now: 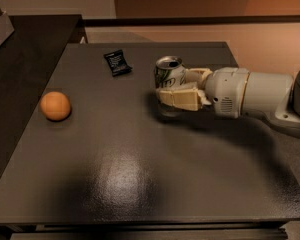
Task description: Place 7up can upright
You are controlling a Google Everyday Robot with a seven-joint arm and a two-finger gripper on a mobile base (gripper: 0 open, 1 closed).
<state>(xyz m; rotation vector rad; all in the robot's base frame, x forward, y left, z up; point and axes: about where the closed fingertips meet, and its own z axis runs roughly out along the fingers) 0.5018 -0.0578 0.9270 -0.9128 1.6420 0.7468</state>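
Note:
The 7up can (167, 73) is held upright with its shiny top up, at the middle right of the dark table (115, 174). My gripper (174, 89) reaches in from the right on a white arm (250, 95). Its cream fingers (182, 98) are closed around the can's lower body, one in front and one behind. The can's base shows below the front finger, but I cannot tell whether it rests on the table or hangs just above it.
An orange ball (55, 105) lies at the table's left side. A small black packet (118, 62) lies at the back, left of the can. A darker counter (25, 49) adjoins the table on the left.

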